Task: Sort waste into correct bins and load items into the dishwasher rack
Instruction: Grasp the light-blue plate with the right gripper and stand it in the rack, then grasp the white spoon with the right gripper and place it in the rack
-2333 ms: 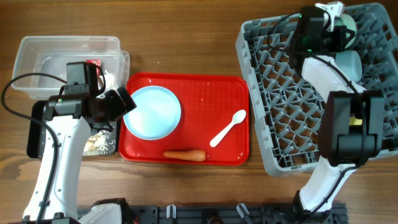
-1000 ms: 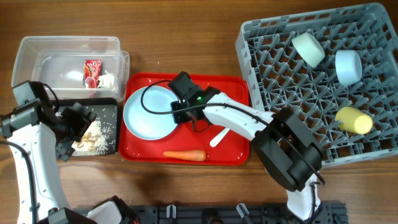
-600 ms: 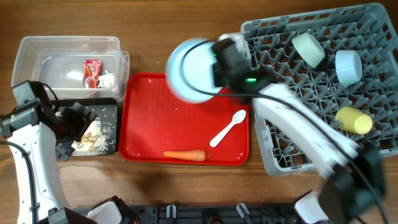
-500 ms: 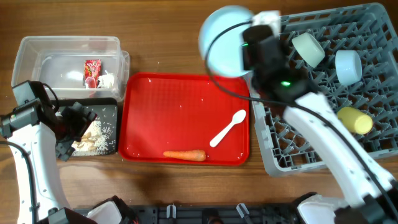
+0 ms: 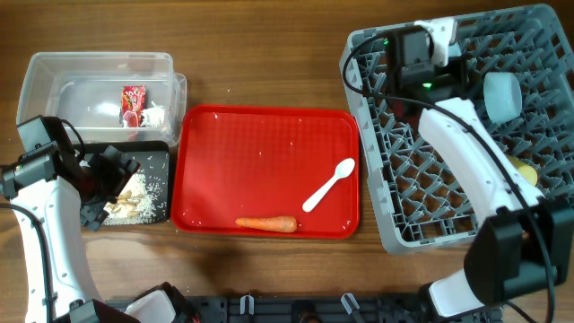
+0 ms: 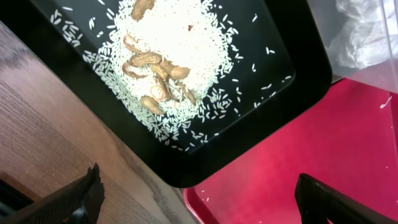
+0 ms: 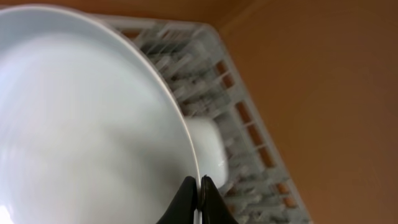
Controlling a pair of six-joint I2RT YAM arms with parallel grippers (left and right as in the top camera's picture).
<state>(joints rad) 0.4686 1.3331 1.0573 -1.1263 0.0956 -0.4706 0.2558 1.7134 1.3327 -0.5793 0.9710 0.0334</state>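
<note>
My right gripper (image 5: 420,49) (image 7: 199,194) is shut on the rim of the light blue plate (image 7: 93,124) and holds it over the far side of the grey dishwasher rack (image 5: 404,179) (image 7: 186,56). The arm hides the plate in the overhead view. A light blue bowl (image 5: 502,94) and a yellow cup (image 5: 527,170) lie in the rack. A pale bowl (image 7: 208,146) shows behind the plate. The white spoon (image 5: 329,184) and orange carrot (image 5: 266,223) lie on the red tray (image 5: 202,152). My left gripper (image 5: 112,184) (image 6: 199,208) is open over the black tray (image 6: 298,68) of rice scraps (image 6: 180,50).
The clear tub (image 5: 54,72) at the far left holds the red wrapper (image 5: 133,99) and white tissue (image 5: 155,115). The black tray (image 5: 160,154) sits in front of the tub, left of the red tray. Bare wood lies along the front edge.
My right gripper took the light blue plate off the red tray and carried it right and back, over the rack. The left arm swung left off the plate, then stayed still.
</note>
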